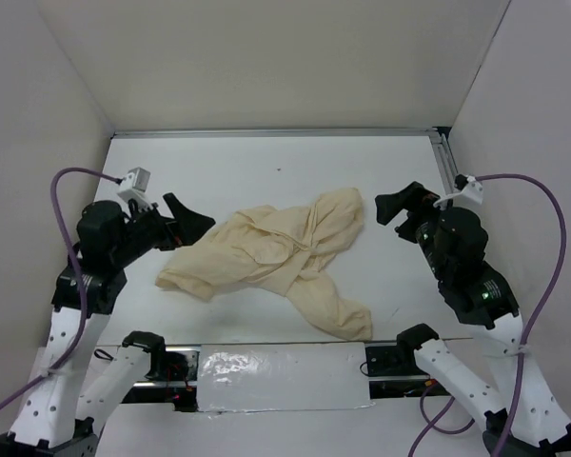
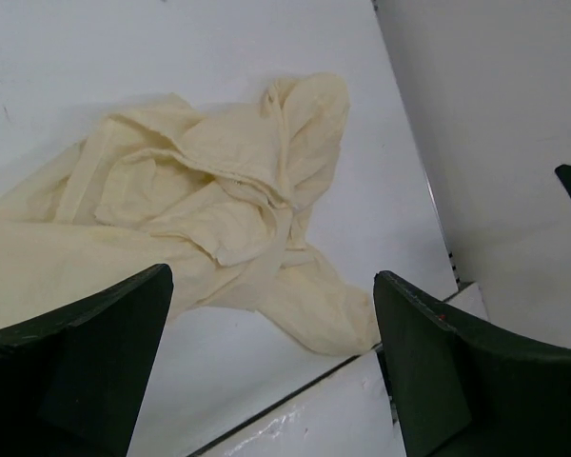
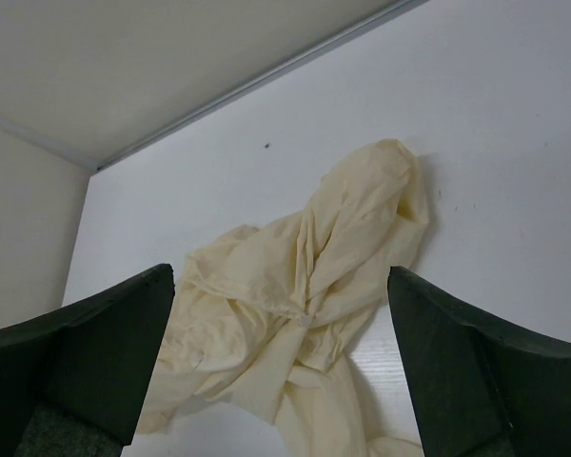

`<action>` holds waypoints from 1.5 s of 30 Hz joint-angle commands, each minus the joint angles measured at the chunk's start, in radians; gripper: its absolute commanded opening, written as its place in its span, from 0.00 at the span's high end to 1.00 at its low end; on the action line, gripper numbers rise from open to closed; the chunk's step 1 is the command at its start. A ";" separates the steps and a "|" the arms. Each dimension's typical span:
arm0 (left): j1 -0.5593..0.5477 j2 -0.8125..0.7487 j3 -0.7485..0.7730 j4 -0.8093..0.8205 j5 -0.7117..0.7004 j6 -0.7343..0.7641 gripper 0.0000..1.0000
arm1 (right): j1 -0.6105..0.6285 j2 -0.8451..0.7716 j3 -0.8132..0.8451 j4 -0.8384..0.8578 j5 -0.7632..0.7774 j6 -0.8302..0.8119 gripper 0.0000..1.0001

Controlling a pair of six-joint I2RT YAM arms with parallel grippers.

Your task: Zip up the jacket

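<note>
Crumpled jacket [image 1: 276, 255] lies between left gripper [image 1: 188, 221] and right gripper [image 1: 392, 208], both spread and empty, its long axis near-left to far-right, each about equally near.

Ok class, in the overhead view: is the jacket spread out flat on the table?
No, the jacket lies crumpled in a heap on the table, its fabric folded over itself at the middle.
</note>
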 commanded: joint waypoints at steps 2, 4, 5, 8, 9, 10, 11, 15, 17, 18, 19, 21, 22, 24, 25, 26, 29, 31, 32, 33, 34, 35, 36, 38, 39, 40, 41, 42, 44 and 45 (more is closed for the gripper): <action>-0.019 0.139 -0.054 0.010 0.168 0.055 0.01 | 0.007 0.067 -0.015 -0.021 -0.058 -0.043 0.00; -0.079 0.209 -0.070 0.007 0.116 0.052 0.01 | 0.010 0.119 -0.003 -0.076 -0.050 -0.030 0.00; -0.102 0.234 -0.065 -0.025 0.078 0.042 0.01 | 0.016 0.168 -0.001 -0.085 -0.041 -0.027 0.00; -0.157 0.334 -0.022 -0.104 -0.051 -0.010 0.01 | 0.036 0.228 -0.036 -0.059 -0.027 -0.021 0.00; -0.173 0.357 -0.008 -0.159 -0.076 -0.058 0.01 | 0.037 0.241 -0.044 -0.049 -0.027 -0.017 0.00; -0.194 0.389 -0.008 -0.177 -0.099 -0.079 0.01 | 0.042 0.248 -0.056 -0.017 -0.026 -0.012 0.00; -0.200 0.406 -0.010 -0.189 -0.114 -0.098 0.01 | 0.045 0.267 -0.073 -0.001 -0.036 -0.012 0.00; -0.205 0.451 -0.043 -0.181 -0.134 -0.172 0.01 | 0.053 0.314 -0.104 0.088 -0.075 -0.030 0.00; -0.204 0.478 -0.057 -0.175 -0.160 -0.193 0.01 | 0.067 0.349 -0.118 0.145 -0.102 -0.061 0.00; -0.204 0.506 -0.060 -0.168 -0.168 -0.196 0.01 | 0.071 0.365 -0.122 0.178 -0.104 -0.069 0.00; -0.202 0.520 -0.059 -0.169 -0.180 -0.205 0.01 | 0.073 0.377 -0.132 0.194 -0.112 -0.079 0.00; -0.201 0.573 -0.044 -0.158 -0.202 -0.222 0.01 | 0.074 0.431 -0.130 0.230 -0.098 -0.081 0.00; -0.200 0.593 -0.036 -0.157 -0.203 -0.224 0.01 | 0.073 0.476 -0.126 0.237 -0.092 -0.081 0.00; -0.202 0.645 -0.013 -0.146 -0.214 -0.230 0.01 | 0.073 0.523 -0.109 0.241 -0.060 -0.067 0.00; -0.201 0.662 -0.008 -0.122 -0.214 -0.224 0.01 | 0.071 0.575 -0.090 0.243 -0.055 -0.072 0.00; -0.199 0.679 0.002 -0.112 -0.216 -0.221 0.01 | 0.073 0.601 -0.081 0.249 -0.052 -0.069 0.00; -0.196 0.768 0.038 -0.085 -0.197 -0.204 0.01 | 0.068 0.711 -0.035 0.261 -0.038 -0.066 0.00; -0.193 0.840 0.056 -0.069 -0.174 -0.186 0.42 | 0.061 0.806 0.003 0.267 -0.040 -0.063 0.00; -0.193 0.880 0.080 -0.069 -0.173 -0.178 0.60 | 0.056 0.836 0.017 0.277 -0.046 -0.061 0.01; -0.191 0.897 0.094 -0.075 -0.174 -0.173 1.00 | 0.054 0.892 0.035 0.289 -0.063 -0.061 0.01; -0.191 0.911 0.119 -0.094 -0.183 -0.178 1.00 | 0.054 0.923 0.042 0.322 -0.066 -0.056 0.02; -0.191 0.908 0.125 -0.088 -0.183 -0.164 1.00 | 0.048 0.952 0.051 0.323 -0.075 -0.053 0.05; -0.191 0.896 0.128 -0.086 -0.183 -0.155 1.00 | 0.042 1.018 0.084 0.329 -0.084 -0.053 0.11; -0.190 0.842 0.133 -0.082 -0.202 -0.150 1.00 | 0.030 1.079 0.133 0.318 -0.090 -0.023 0.35; -0.190 0.814 0.131 -0.076 -0.208 -0.144 1.00 | 0.015 1.121 0.175 0.313 -0.095 -0.007 0.60; -0.188 0.788 0.133 -0.068 -0.206 -0.127 1.00 | 0.005 1.130 0.192 0.313 -0.104 -0.004 0.73; -0.179 0.730 0.136 -0.050 -0.202 -0.110 1.00 | -0.001 1.132 0.219 0.312 -0.113 -0.007 0.83; -0.173 0.704 0.142 -0.043 -0.197 -0.097 1.00 | -0.007 1.102 0.227 0.310 -0.115 -0.012 1.00; -0.155 0.624 0.168 -0.026 -0.193 -0.061 1.00 | -0.005 1.037 0.243 0.306 -0.055 -0.029 1.00; -0.145 0.598 0.179 0.002 -0.186 -0.046 1.00 | -0.004 0.964 0.250 0.297 -0.029 -0.042 1.00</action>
